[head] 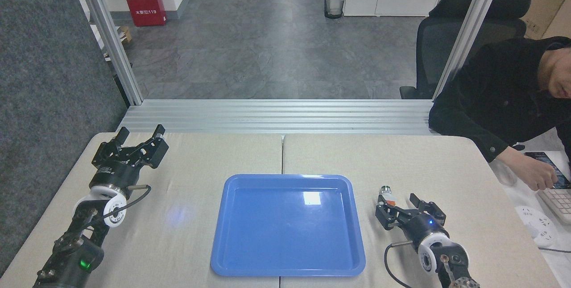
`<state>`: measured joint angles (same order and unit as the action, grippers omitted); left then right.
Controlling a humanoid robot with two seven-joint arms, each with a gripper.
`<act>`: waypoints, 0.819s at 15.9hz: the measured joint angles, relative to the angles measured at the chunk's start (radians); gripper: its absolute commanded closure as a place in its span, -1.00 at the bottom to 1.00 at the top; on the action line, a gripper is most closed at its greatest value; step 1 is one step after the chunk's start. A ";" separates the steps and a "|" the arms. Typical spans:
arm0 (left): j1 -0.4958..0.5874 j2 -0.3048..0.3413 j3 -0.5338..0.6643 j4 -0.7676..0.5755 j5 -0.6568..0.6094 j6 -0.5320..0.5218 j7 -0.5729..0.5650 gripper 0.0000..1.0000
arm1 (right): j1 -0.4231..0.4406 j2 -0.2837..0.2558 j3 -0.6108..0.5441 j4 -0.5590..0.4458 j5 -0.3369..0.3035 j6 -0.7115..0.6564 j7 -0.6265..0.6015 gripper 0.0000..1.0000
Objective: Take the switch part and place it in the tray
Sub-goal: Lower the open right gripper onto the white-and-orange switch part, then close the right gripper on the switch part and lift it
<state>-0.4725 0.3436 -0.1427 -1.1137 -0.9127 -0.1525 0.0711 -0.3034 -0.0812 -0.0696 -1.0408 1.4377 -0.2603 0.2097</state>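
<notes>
On the bench right of the empty blue tray (pixel 287 225), the switch part (pixel 387 195) lies just off the right gripper (pixel 408 204), jaws spread and empty, positioned for pickup; the left gripper (pixel 139 138) waits open.

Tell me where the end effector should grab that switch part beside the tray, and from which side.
Probably across the white body of the switch part, below the orange-red middle piece, coming from the near right side. It stands upright with its round silver-ringed cap on top, right of the tray. The right end effector, open, is already beside it.
</notes>
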 measured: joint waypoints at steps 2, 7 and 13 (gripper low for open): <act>0.000 0.000 0.000 0.000 0.000 0.000 0.000 -1.00 | -0.015 0.006 0.015 0.027 -0.001 0.000 -0.011 -0.71; 0.000 0.000 0.000 0.000 0.000 0.000 0.000 -1.00 | -0.033 0.033 0.038 0.078 -0.003 -0.001 -0.020 0.29; 0.000 0.000 0.000 0.000 0.000 -0.001 0.000 -1.00 | -0.039 0.055 0.040 0.112 -0.024 0.032 -0.037 1.00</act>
<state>-0.4728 0.3436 -0.1427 -1.1137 -0.9127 -0.1535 0.0712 -0.3427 -0.0266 -0.0297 -0.9293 1.4138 -0.2282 0.1726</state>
